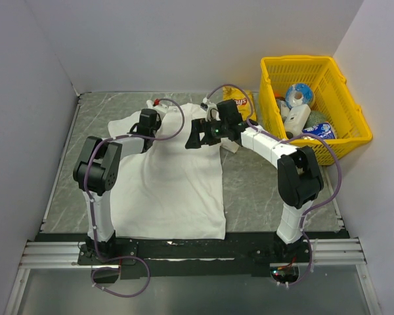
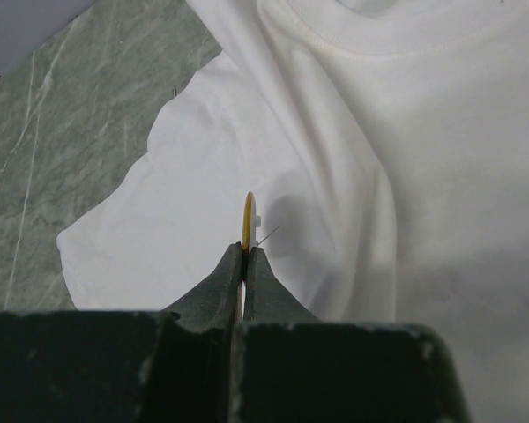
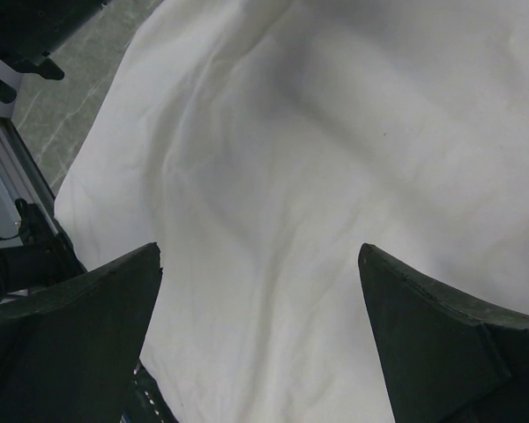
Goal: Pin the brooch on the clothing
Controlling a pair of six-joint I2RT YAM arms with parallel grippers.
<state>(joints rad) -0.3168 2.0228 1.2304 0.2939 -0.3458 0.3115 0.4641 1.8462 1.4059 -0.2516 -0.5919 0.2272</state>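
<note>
The white T-shirt (image 1: 174,190) lies flat on the table, neck at the far end. My left gripper (image 2: 245,251) is shut on the brooch (image 2: 247,216), a thin golden disc seen edge-on with a fine pin sticking out to the right. It holds the brooch just above the shirt's left sleeve (image 2: 159,229). In the top view the left gripper (image 1: 149,123) is over the shirt's far left shoulder. My right gripper (image 1: 196,136) is open and empty over the shirt's upper chest. In the right wrist view its jaws (image 3: 260,256) stand wide apart above bare white cloth (image 3: 273,159).
A yellow basket (image 1: 356,128) with several items stands at the far right. A yellow crisp bag (image 1: 240,101) lies behind the right arm. A small red part of my left arm shows by the shirt's collar. Grey walls close in the left, right and back.
</note>
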